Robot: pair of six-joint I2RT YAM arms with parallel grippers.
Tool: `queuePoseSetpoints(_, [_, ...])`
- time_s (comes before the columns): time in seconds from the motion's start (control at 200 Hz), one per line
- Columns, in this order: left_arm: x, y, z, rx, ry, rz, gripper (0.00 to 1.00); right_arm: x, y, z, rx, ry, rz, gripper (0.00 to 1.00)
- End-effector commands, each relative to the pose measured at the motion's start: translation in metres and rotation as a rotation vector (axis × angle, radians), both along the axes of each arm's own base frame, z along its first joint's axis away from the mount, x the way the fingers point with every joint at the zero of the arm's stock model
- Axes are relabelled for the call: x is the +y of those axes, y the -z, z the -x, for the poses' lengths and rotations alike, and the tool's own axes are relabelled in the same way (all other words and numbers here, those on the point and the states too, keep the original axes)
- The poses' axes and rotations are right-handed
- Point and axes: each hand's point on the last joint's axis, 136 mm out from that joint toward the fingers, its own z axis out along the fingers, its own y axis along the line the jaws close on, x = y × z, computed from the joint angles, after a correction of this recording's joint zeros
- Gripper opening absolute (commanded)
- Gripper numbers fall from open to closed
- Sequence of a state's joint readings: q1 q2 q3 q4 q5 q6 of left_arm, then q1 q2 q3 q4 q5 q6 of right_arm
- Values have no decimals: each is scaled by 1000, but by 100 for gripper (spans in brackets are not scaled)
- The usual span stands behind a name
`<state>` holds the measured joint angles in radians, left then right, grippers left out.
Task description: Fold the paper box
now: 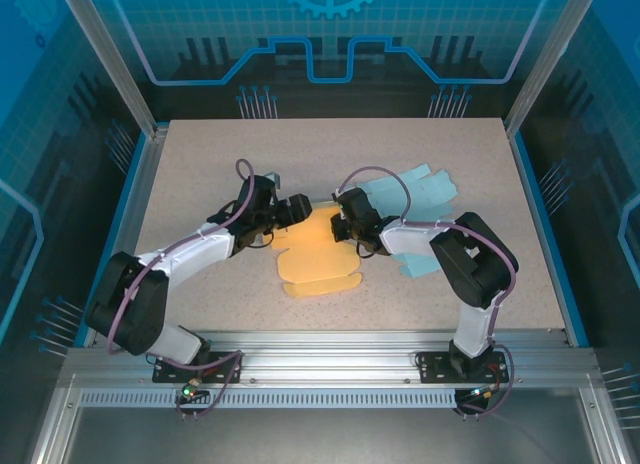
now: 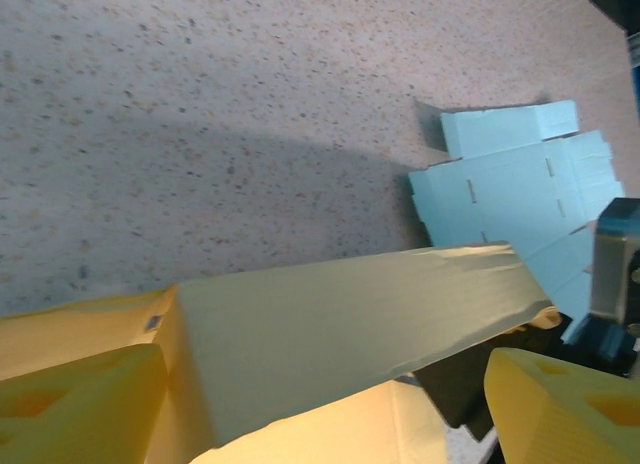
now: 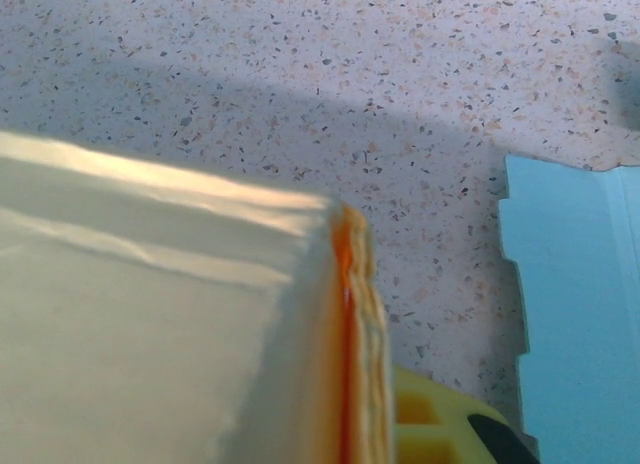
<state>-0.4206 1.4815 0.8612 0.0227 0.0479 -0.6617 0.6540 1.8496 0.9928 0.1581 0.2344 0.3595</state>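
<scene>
Folding this flap well means bending it right on the line pressed into the paper, and both claws have to help.

The yellow paper box (image 1: pixel 318 259) is not a box yet. It lies mostly flat in the middle of the tabletop (image 1: pixel 200 164), a little closer to the near edge. Its far flap (image 2: pixel 350 324) is lifted up off the tabletop.

The right claw (image 1: pixel 340 226) is at the right end of that flap. It is closed, and it looks like it is pinching the flap's folded edge (image 3: pixel 345 314).

The left claw (image 1: pixel 297 210) is at the left end of the flap. Its yellow fingers (image 2: pixel 80 404) are spread wide, up above the flap, and they are not squeezing anything.

A blue paper sheet (image 1: pixel 425 189) lies flat nearer the right edge, close beside the right arm. I think it should be left alone for now.

To do this step well, I think the right claw should hold tight so the paper cannot slide. The left claw should come in straight over the flap and squeeze gently. Both ends should then turn together. If one end goes faster, the flap could twist or crease in the wrong spot. Pulling too hard could tear the thin paper.
</scene>
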Motion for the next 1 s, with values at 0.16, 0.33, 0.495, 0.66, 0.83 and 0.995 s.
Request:
queuePoseSetpoints(0.16, [-22,-1,-6,-7,37,162,83,16,-15,0,-33,-8,-30,3])
queuePoseSetpoints(0.33, [-16,2,0,-20,16,167,82,15,-16,0,-30,4,-36,3])
queuePoseSetpoints(0.495, [21,11,26,19,-75,21,82,12,-13,1,-24,22,-30,3])
queuePoseSetpoints(0.66, [43,24,59,69,-110,-32,85,10,-15,2,-26,30,-35,3])
queuePoseSetpoints(0.83, [45,50,82,133,-99,-50,85,12,-18,1,-29,25,-46,3])
queuePoseSetpoints(0.995, [34,67,86,152,-71,-72,87,12,-18,2,-29,23,-44,3])
